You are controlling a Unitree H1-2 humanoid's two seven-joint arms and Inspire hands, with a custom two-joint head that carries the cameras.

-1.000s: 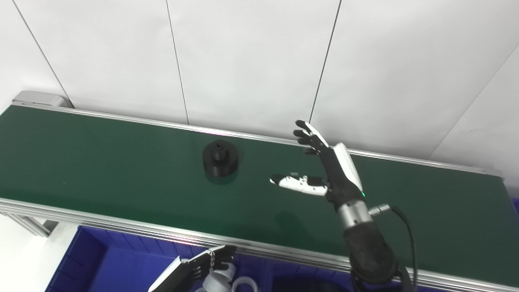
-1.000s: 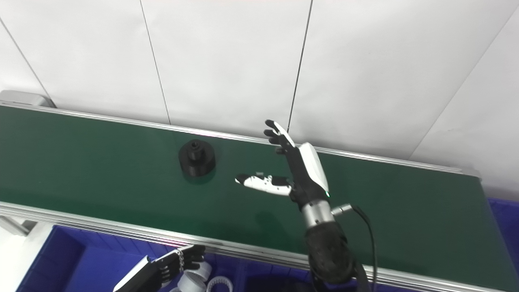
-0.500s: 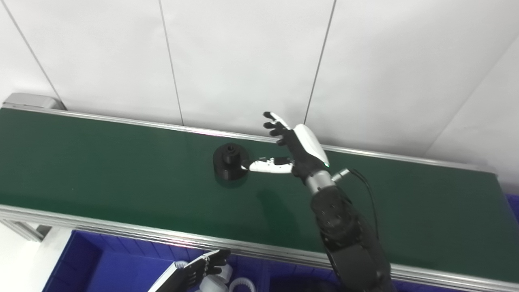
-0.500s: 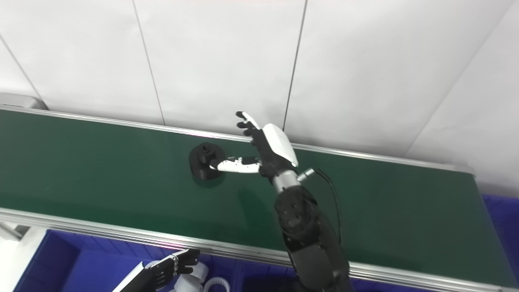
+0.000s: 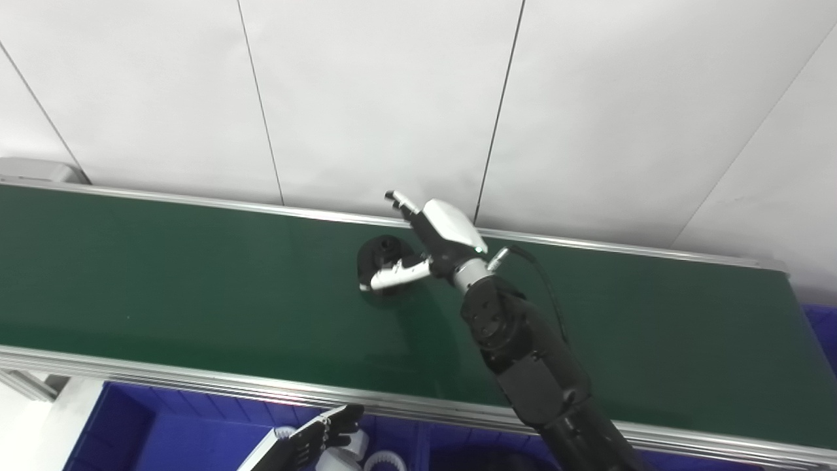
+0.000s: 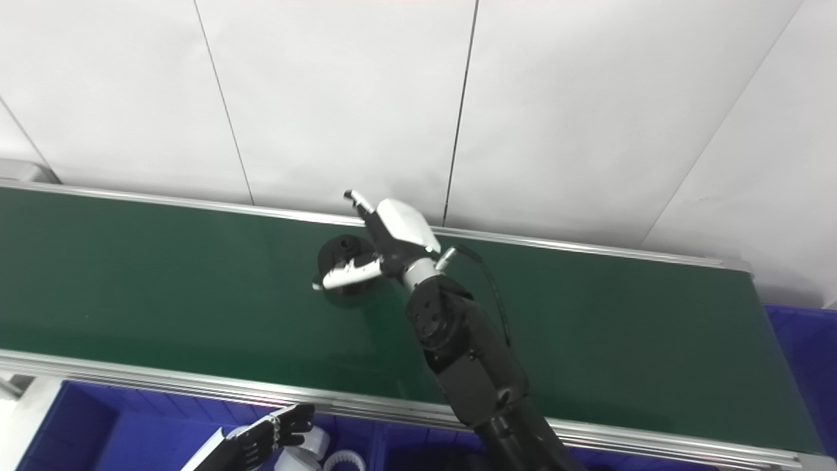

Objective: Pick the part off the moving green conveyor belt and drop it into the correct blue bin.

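Observation:
A black round part (image 5: 378, 254) with a raised hub sits on the green conveyor belt (image 5: 163, 275), near its far rail. My right hand (image 5: 426, 243) reaches over the belt and straddles the part. Its white thumb (image 5: 392, 276) lies across the part's near side and its fingers (image 5: 400, 201) stretch out behind it. The hand is open and its fingers are not closed on the part. My left hand (image 5: 314, 439) hangs low at the bottom edge, over a blue bin (image 5: 163, 428), loosely curled and holding nothing.
Aluminium rails (image 5: 196, 387) run along both long sides of the belt. White ring-shaped parts (image 6: 307, 450) lie in the blue bin beside my left hand. Another blue bin (image 6: 801, 340) shows at the right end. A white panelled wall stands behind.
My right hand has moved left along the belt and reached the black part, with its thumb now across the part's front. The part drifted slightly right. The camera has shifted too.

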